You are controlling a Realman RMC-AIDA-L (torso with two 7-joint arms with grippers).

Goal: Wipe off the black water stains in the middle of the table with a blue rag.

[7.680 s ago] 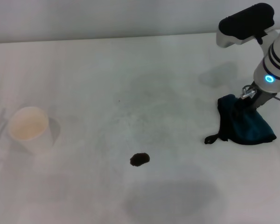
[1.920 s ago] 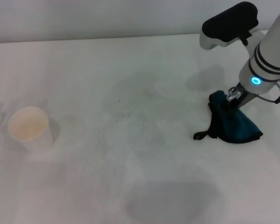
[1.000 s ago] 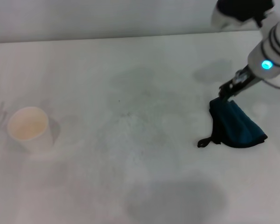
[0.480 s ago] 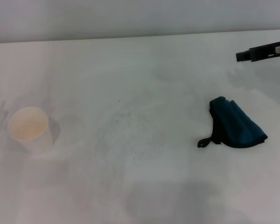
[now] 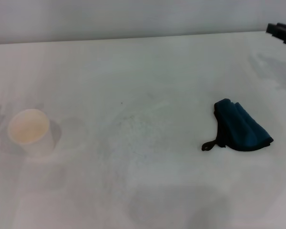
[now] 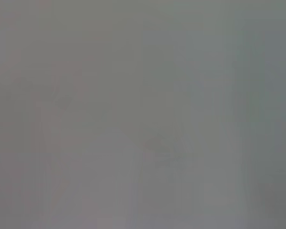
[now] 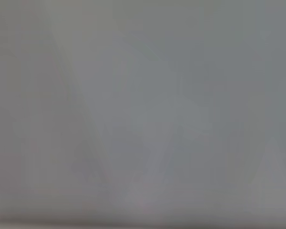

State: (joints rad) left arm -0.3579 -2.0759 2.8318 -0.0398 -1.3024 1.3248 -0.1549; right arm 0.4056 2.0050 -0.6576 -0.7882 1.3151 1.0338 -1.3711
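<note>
The wide white table [image 5: 143, 71] fills the head view, its middle showing only faint grey smudges and a tiny dark speck [image 5: 122, 102], with no dark blotch visible anywhere on it. On its right half the blue rag [image 5: 243, 131] lies bunched in a loose folded heap, its black loop tag [image 5: 208, 145] trailing toward the centre, and nothing is touching it; far across on the left side a white cup [image 5: 29, 131] stands upright. The right gripper [image 5: 281, 31] shows only as a dark tip at the far right edge, well apart from the rag, and whether it is clenched or released cannot be told.
</note>
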